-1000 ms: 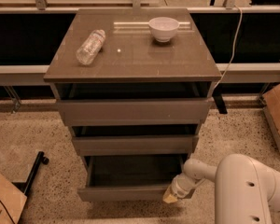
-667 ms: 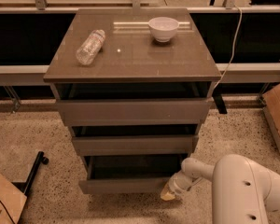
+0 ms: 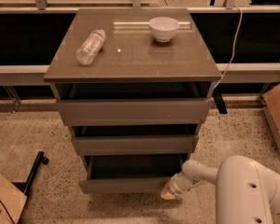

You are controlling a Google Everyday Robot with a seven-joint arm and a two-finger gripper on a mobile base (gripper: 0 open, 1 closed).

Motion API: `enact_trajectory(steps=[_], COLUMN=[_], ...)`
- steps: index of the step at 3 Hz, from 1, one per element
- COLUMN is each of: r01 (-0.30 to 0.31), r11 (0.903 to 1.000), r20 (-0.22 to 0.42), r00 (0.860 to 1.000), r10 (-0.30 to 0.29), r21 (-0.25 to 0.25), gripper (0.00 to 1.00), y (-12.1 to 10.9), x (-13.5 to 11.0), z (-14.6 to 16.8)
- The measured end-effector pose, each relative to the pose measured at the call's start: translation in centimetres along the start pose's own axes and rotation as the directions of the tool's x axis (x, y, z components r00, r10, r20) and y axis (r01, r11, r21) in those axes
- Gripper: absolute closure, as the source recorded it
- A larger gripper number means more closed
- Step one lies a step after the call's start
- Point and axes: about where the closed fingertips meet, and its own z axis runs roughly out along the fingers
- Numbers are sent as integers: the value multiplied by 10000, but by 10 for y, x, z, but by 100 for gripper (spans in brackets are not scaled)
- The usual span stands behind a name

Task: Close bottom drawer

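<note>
The bottom drawer (image 3: 126,185) is the lowest of three in the grey-brown cabinet (image 3: 133,111). It stands partly pulled out, with its dark inside showing above its flat front. My gripper (image 3: 169,192) is low at the drawer front's right end, touching or almost touching it. The white arm (image 3: 245,190) reaches in from the lower right. The middle drawer (image 3: 134,144) and the top drawer (image 3: 133,111) also stand a little way out.
A clear plastic bottle (image 3: 90,46) lies on the cabinet top, and a white bowl (image 3: 164,28) stands there too. A cardboard box (image 3: 277,115) is on the floor at right, another box (image 3: 4,202) at lower left, beside a black leg (image 3: 33,171).
The bottom drawer has slid back toward the cabinet. My gripper has moved left and inward along with its front.
</note>
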Motion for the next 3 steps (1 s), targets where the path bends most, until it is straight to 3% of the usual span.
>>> enact_trajectory(steps=[1,2,3], r01=[662,889,1271], r11=[9944,9904,9759], r20=[435,609,994], r00=[9966,9935,9842], r10=[-699,-957,-1463], r21=[830,1059,1772], gripper=[100,100,100], y=[-27,-37,-84], x=[-22,-31,-49], z=[5,7,-5])
